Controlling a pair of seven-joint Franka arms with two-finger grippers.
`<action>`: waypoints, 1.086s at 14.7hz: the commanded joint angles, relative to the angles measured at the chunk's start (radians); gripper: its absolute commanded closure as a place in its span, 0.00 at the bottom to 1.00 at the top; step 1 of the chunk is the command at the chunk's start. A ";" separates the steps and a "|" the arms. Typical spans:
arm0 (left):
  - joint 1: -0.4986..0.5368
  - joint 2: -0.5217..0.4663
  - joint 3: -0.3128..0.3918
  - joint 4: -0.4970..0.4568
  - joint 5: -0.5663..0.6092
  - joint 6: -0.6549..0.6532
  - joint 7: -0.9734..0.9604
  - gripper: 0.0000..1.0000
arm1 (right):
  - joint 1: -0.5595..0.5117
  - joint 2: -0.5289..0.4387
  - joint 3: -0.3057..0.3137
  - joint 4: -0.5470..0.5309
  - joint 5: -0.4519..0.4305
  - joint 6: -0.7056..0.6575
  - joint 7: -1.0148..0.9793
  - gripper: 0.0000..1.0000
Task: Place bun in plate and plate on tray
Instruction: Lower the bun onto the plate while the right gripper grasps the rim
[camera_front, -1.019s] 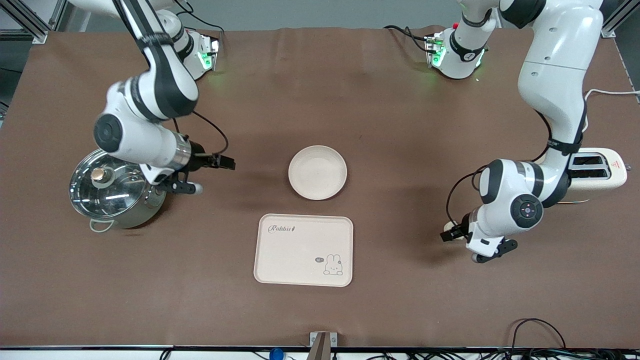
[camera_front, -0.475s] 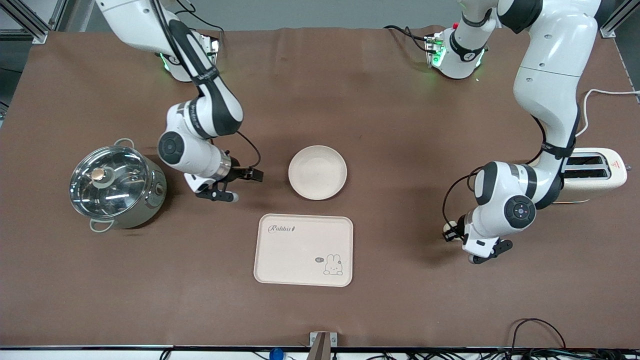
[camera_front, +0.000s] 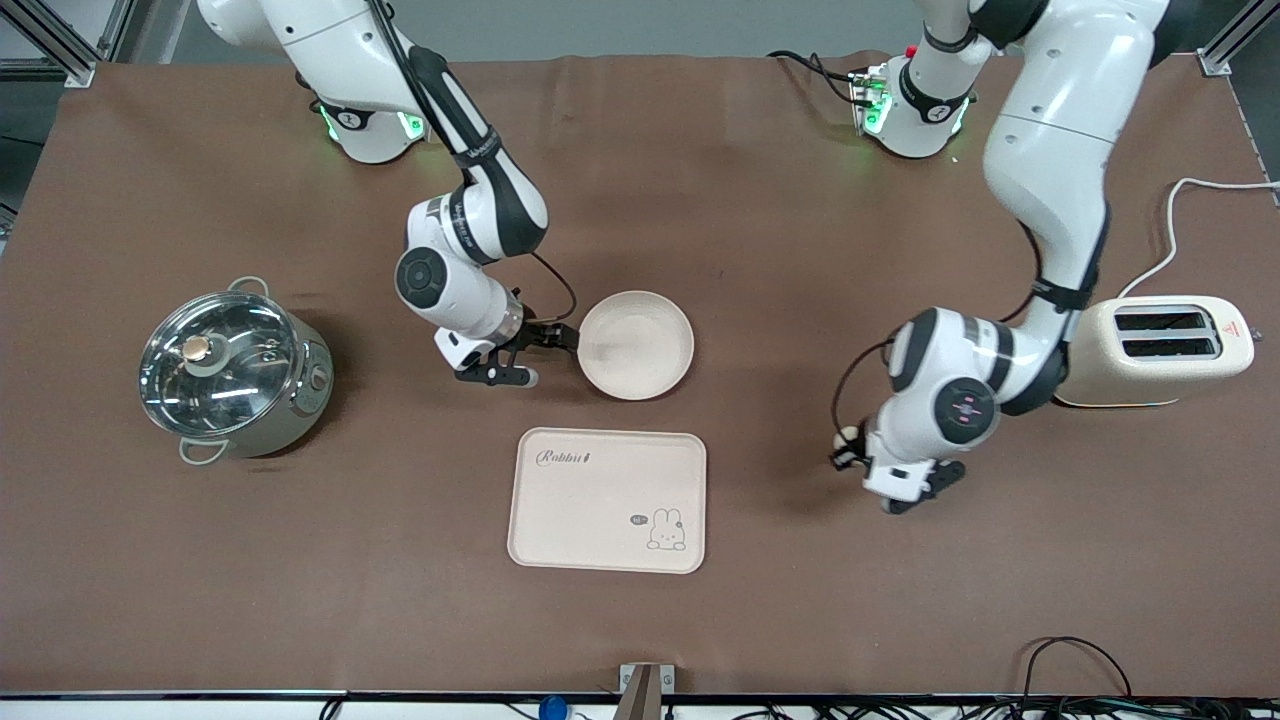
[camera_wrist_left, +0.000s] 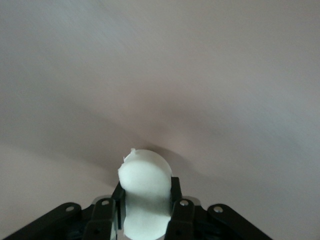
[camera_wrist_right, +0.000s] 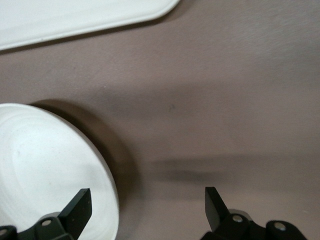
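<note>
On the brown table (camera_front: 800, 250) I log: left gripper (camera_wrist_left: 146, 212) clamping bun (camera_wrist_left: 144, 187); right gripper (camera_wrist_right: 145, 207) spread at plate (camera_front: 636, 345); tray (camera_front: 607, 500).

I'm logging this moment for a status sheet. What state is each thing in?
bun: held in the air by the left end effector.
right end effector: open, at the plate's rim.
plate: empty, on the table.
tray: empty.
pot: lid on.
toaster: slots empty.
</note>
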 joint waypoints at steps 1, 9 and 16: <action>-0.081 -0.033 -0.047 0.002 0.017 -0.028 -0.183 0.63 | 0.023 0.015 -0.007 -0.011 0.043 0.039 0.002 0.00; -0.318 -0.025 -0.080 0.010 0.005 -0.012 -0.469 0.60 | 0.057 0.018 -0.008 -0.013 0.046 0.039 0.003 0.17; -0.379 0.015 -0.081 0.028 -0.024 0.046 -0.518 0.23 | 0.074 0.024 -0.007 -0.011 0.046 0.039 0.005 0.36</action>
